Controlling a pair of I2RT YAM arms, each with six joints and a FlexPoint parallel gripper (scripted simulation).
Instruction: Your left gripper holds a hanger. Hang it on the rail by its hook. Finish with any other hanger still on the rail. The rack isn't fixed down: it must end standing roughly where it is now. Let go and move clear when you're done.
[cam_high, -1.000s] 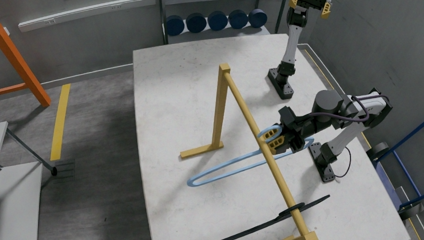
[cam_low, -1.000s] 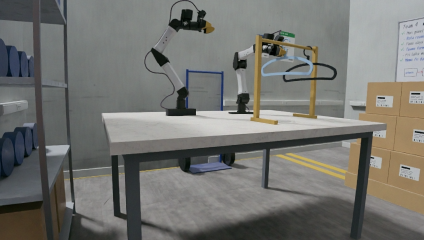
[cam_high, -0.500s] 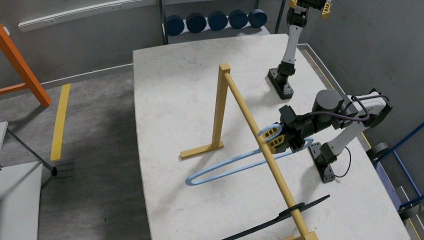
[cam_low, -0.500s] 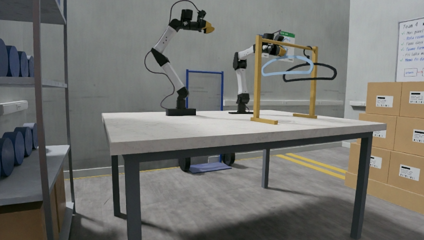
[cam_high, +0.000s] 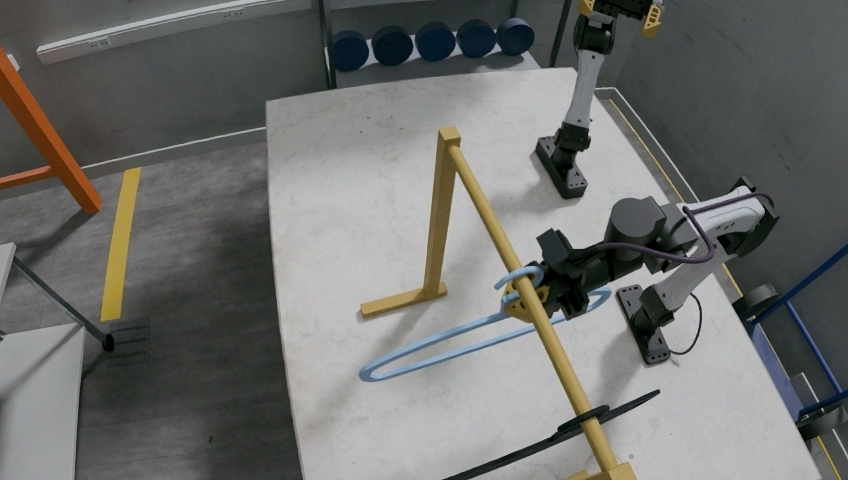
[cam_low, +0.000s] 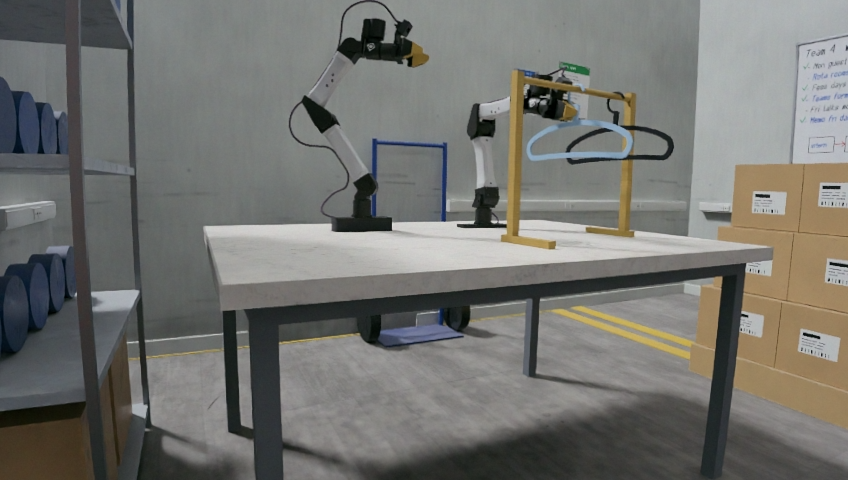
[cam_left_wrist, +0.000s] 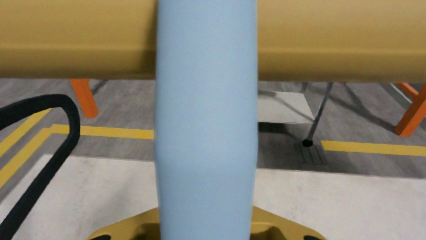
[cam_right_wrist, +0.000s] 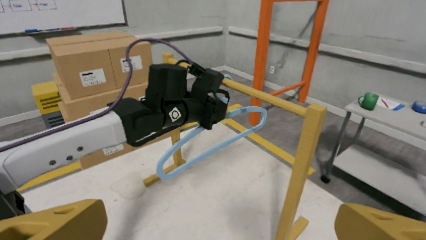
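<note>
Our L gripper (cam_high: 523, 302) (cam_low: 569, 110) (cam_left_wrist: 205, 225) (cam_right_wrist: 220, 111) is closed w/ its fingers on the neck of the blue hanger (cam_high: 365, 374) (cam_low: 580, 156) (cam_left_wrist: 206, 125) (cam_right_wrist: 210, 152), just below the hook (cam_high: 526, 271). Seen from the top, the hook arches over the rail (cam_high: 487, 208) (cam_low: 601, 93) (cam_left_wrist: 75, 40) (cam_right_wrist: 270, 97), tip on the side opp. our L arm's base. Whether it bears on the rail is hard to judge from these angles, so we'd say over it, contact unclear. The hanger's body hangs below rail height, crosswise to it, nearer the rack post on the R arm's side.

The black hanger (cam_high: 505, 456) (cam_low: 672, 145) (cam_left_wrist: 37, 191) is on the same rail by its own hook, well apart from ours, nr the other end. The rack (cam_high: 440, 226) (cam_low: 515, 166) (cam_right_wrist: 303, 165) stands upright, feet on the table (cam_high: 333, 208) (cam_low: 357, 261) (cam_left_wrist: 325, 210) (cam_right_wrist: 225, 200).

Our R gripper (cam_high: 618, 8) (cam_low: 418, 55) (cam_right_wrist: 220, 220) is wide open w/ nothing in it, up high & well apart from the rack. Release on the L isn't done; we've still to let go & clear.

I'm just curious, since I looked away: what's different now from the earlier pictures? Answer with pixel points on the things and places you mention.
The blue hanger (cam_high: 470, 349) (cam_low: 580, 156) (cam_left_wrist: 206, 120) (cam_right_wrist: 215, 151) moved away from its arm's base, bringing its hook across the rail (cam_high: 553, 350) (cam_low: 601, 93) (cam_left_wrist: 340, 40) (cam_right_wrist: 270, 98). Nothing was newly grasped or released. The black hanger (cam_high: 511, 455) (cam_low: 657, 157) (cam_left_wrist: 74, 120) and other arm stayed put.
</note>
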